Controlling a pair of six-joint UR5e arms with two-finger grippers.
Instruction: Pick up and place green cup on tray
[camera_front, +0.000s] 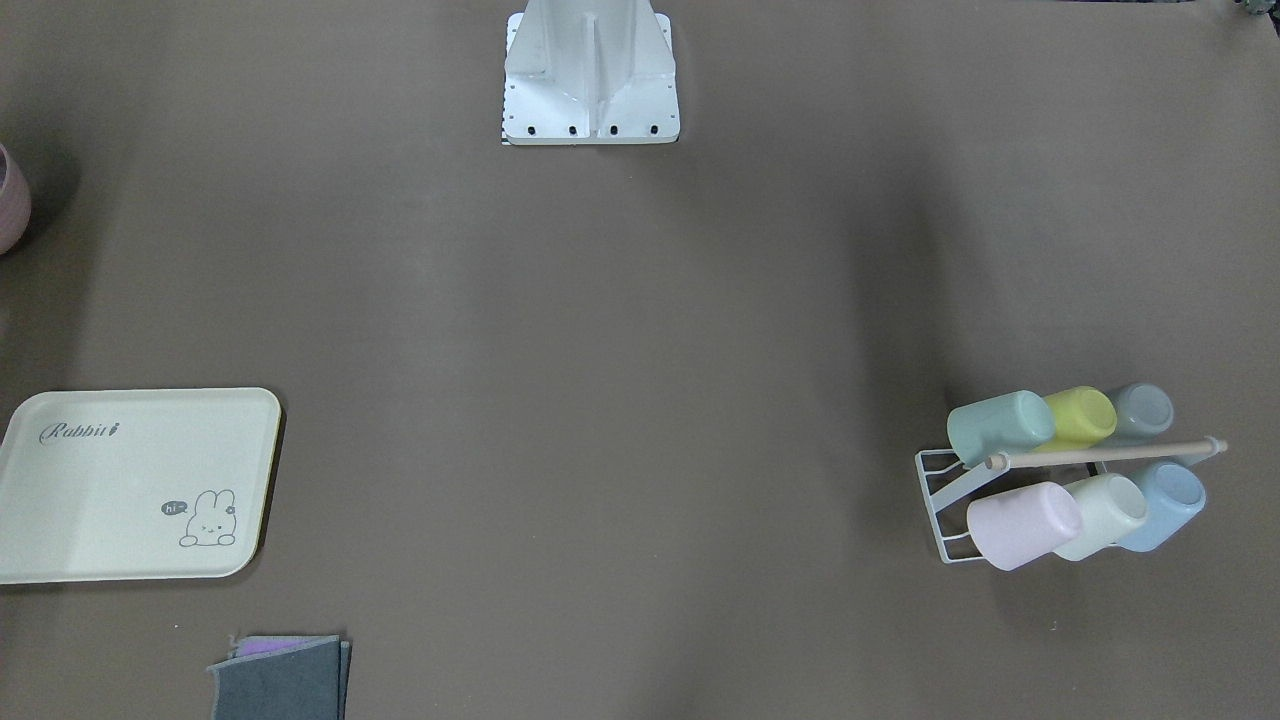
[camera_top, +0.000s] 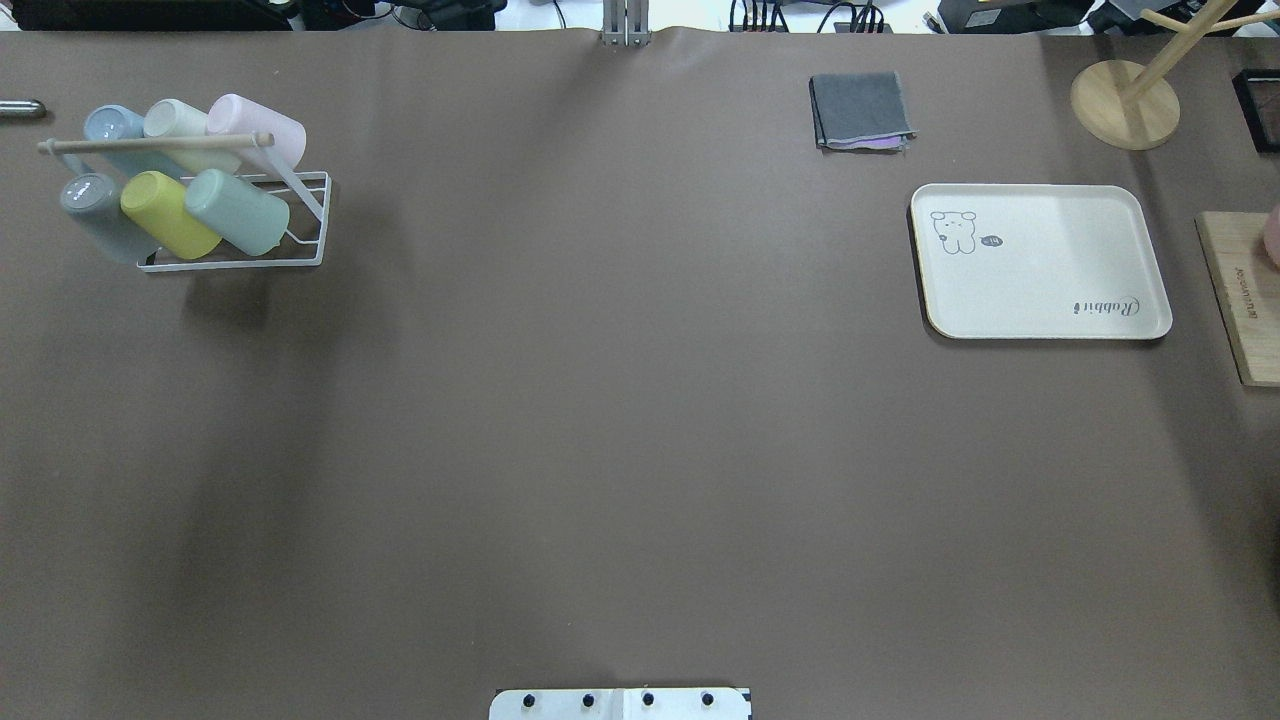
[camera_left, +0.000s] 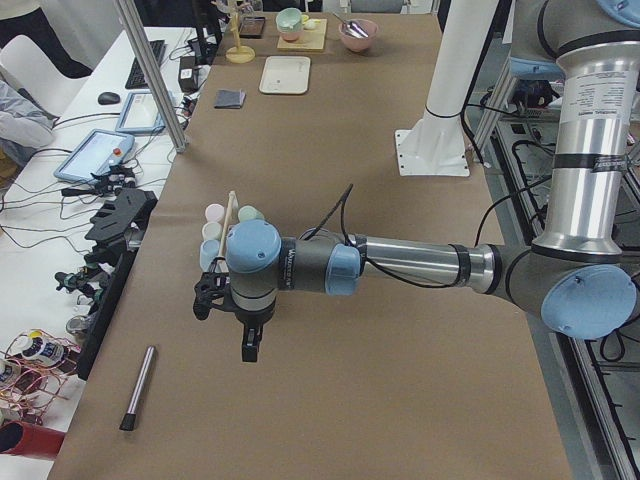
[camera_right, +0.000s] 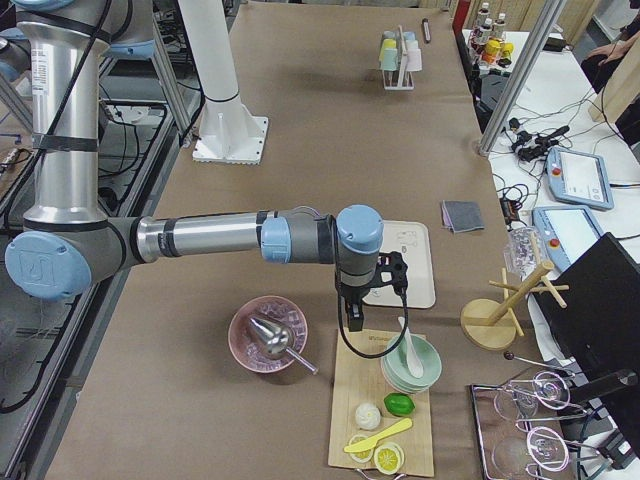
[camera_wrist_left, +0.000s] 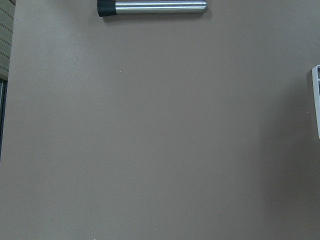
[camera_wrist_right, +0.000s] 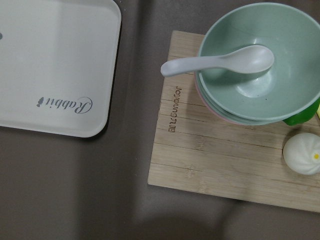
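Observation:
The green cup (camera_front: 1000, 425) lies tilted on a white wire rack (camera_front: 935, 490) among several pastel cups, next to a yellow-green cup (camera_front: 1082, 415); it also shows in the overhead view (camera_top: 237, 211). The cream "Rabbit" tray (camera_front: 130, 480) lies flat and bare at the other end of the table (camera_top: 1050, 250), and partly in the right wrist view (camera_wrist_right: 50, 60). My left gripper (camera_left: 245, 345) hangs above the table near the rack, seen only from the side. My right gripper (camera_right: 352, 318) hangs by the tray's edge. I cannot tell whether either is open or shut.
A folded grey cloth (camera_top: 860, 112) lies beyond the tray. A wooden board (camera_wrist_right: 225, 150) with a green bowl and white spoon (camera_wrist_right: 220, 62) lies beside the tray, and a pink bowl (camera_right: 267, 335) is near it. A metal muddler (camera_wrist_left: 151, 7) lies near the rack.

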